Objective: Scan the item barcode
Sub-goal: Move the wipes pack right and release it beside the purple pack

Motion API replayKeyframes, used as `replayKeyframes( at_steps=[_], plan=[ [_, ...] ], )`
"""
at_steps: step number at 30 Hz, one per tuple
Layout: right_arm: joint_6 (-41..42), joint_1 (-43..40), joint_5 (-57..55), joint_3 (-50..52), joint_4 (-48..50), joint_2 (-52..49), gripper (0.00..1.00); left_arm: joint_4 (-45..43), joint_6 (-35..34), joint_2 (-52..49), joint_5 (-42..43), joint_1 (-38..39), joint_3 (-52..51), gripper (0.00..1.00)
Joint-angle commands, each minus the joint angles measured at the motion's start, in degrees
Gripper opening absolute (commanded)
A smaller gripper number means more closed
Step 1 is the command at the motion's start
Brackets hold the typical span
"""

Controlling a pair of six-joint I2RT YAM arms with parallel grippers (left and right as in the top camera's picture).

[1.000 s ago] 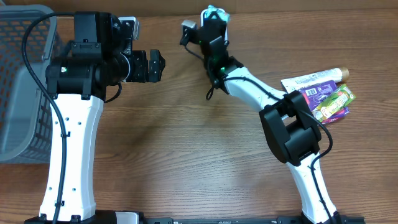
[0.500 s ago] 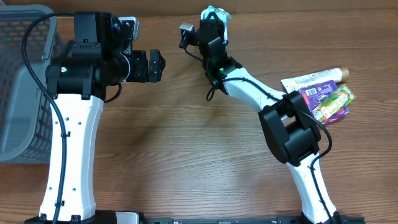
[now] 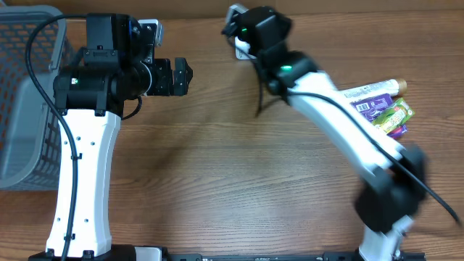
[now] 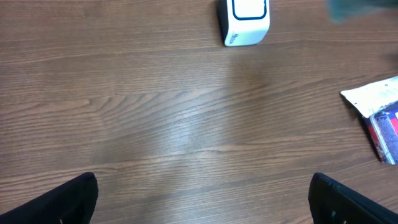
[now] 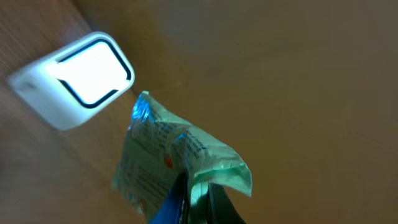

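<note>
Right end effector (image 5: 194,198): pinched narrow on the lower edge of a mint-green packet (image 5: 177,155). The packet's crinkled top stands up toward the white scanner (image 5: 73,79) at 10 o'clock in the right wrist view. The two are near; I cannot tell whether they touch. Packet, overhead: a second ago its pale green tip showed at 12 o'clock beyond the wrist; now the wrist covers it and I do not see it there. Right arm (image 3: 341,123): changed most. Earlier it sat folded, with the elbow bulking at 4 o'clock. Now it stretches in a long line from 5 o'clock up to 12 o'clock, its lower part blurred, and the wrist has shifted a little to the right along the far edge of the counter (image 3: 217,167). Left arm (image 3: 83,145): unchanged across the frames, standing at 9 o'clock. Left end effector (image 3: 185,77): wide, holding nothing, pointing toward 3 o'clock as before. Its wrist view has the fingertips (image 4: 62,199) at the lower corners, bare wood between them and the scanner at 12 o'clock. Pile of packets (image 3: 380,109): at 3 o'clock, same place, now partly crossed by the right arm; white, purple and green wrappers overlap. Basket (image 3: 18,109): grey mesh, at 9 o'clock, same place.
</note>
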State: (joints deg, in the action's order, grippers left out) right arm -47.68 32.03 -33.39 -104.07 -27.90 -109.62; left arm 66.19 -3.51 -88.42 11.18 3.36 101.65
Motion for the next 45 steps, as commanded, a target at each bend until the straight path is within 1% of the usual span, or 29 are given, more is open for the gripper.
replayKeyframes(
  at_steps=[1, 3, 4, 5, 6, 8, 9, 10, 11, 12, 14, 16, 18, 22, 23, 26, 27, 29, 30, 33, 36, 37, 40, 43, 44, 45],
  plan=[
    [35.19, -2.75, 10.71, -1.16, -9.86, 10.27, 0.04, -0.07, -0.79, -0.33, 0.28, 0.04, 0.63, 1.00],
    [48.17, -6.27, 17.66, -1.16, -18.93, 13.55, 0.04, -0.09, -0.79, -0.33, 0.28, 0.04, 0.61, 1.00],
    [53.07, -8.20, 19.96, -1.16, -22.67, 14.47, 0.04, -0.07, -0.79, -0.33, 0.28, 0.04, 0.61, 1.00],
    [55.82, -9.49, 21.09, -1.16, -24.81, 14.84, 0.04, -0.07, -0.79, -0.33, 0.28, 0.04, 0.63, 1.00],
    [61.18, -12.46, 22.95, -1.16, -29.64, 15.21, 0.04, -0.07, -0.79, -0.33, 0.28, 0.04, 0.61, 1.00],
    [66.66, -16.59, 23.65, -1.01, -35.30, 15.13, 0.04, -0.07, -0.79, -0.33, 0.28, 0.04, 0.63, 1.00],
    [70.38, -20.09, 23.65, -0.02, -38.58, 14.91, 0.04, -0.07, -0.79, -0.33, 0.28, 0.07, 0.63, 1.00],
    [71.67, -21.59, 23.65, 0.76, -39.45, 14.82, 0.04, -0.09, -0.79, -0.33, 0.28, 0.04, 0.63, 1.00],
    [73.07, -24.92, 23.65, 3.04, -40.15, 14.64, 0.04, -0.09, -0.79, -0.33, 0.28, 0.04, 0.61, 1.00],
    [73.00, -27.28, 23.63, 5.22, -39.43, 14.38, 0.04, -0.07, -0.79, -0.33, 0.28, 0.04, 0.63, 1.00],
    [71.69, -31.91, 23.67, 10.49, -34.67, 13.11, 0.04, -0.07, -0.79, -0.33, 0.28, 0.04, 0.63, 1.00],
    [69.70, -34.40, 23.63, 13.09, -32.17, 11.41, 0.04, -0.09, -0.79, -0.33, 0.28, 0.04, 0.63, 1.00],
    [69.75, -36.52, 24.15, 15.50, -29.99, 9.33, 0.04, -0.09, -0.79, -0.33, 0.28, 0.04, 0.61, 1.00],
    [69.75, -38.27, 24.02, 16.72, -30.86, 6.05, 0.05, -0.07, -0.79, -0.33, 0.28, 0.04, 0.61, 1.00],
    [69.75, -38.34, 23.89, 16.70, -31.21, 6.05, 0.10, -0.07, -0.79, -0.33, 0.28, 0.04, 0.61, 1.00],
    [69.79, -38.66, 23.12, 15.43, -33.29, 6.10, 0.43, -0.07, -0.79, -0.33, 0.28, 0.04, 0.61, 1.00],
    [69.79, -38.82, 23.10, 14.56, -34.38, 6.12, 0.50, -0.07, -0.79, -0.33, 0.28, 0.04, 0.61, 1.00],
    [69.83, -38.86, 23.12, 11.30, -37.66, 6.56, 0.59, -0.07, -0.79, -0.33, 0.28, 0.04, 0.63, 1.00],
    [69.83, -38.86, 23.12, 10.27, -38.49, 6.82, 0.60, -0.09, -0.79, -0.33, 0.28, 0.04, 0.61, 1.00],
    [69.99, -38.60, 23.52, 2.45, -43.82, 9.81, 0.63, -0.09, -0.79, -0.33, 0.28, 0.04, 0.63, 1.00],
    [69.57, -37.55, 26.64, -3.85, -49.03, 13.88, 0.66, -0.07, -0.79, -0.33, 0.28, 0.04, 0.63, 1.00],
    [67.73, -37.13, 29.31, -5.64, -50.88, 15.47, 0.66, -0.09, -0.79, -0.33, 0.28, 0.04, 0.61, 1.00],
    [61.86, -35.15, 37.83, -6.97, -54.03, 20.87, 0.69, -0.09, -0.79, -0.33, 0.28, 0.07, 0.63, 0.99],
    [60.94, -32.89, 38.69, -6.97, -57.27, 25.22, 0.70, -0.09, -0.79, -0.33, 0.28, 0.04, 0.63, 1.00],
    [61.37, -31.98, 38.82, -6.97, -59.06, 27.08, 0.83, -0.09, -0.79, -0.33, 0.28, 0.04, 0.61, 1.00],
    [61.37, -31.58, 39.36, -6.97, -59.98, 28.00, 1.00, -0.07, -0.79, -0.33, 0.28, 0.04, 0.61, 1.00]
  ],
)
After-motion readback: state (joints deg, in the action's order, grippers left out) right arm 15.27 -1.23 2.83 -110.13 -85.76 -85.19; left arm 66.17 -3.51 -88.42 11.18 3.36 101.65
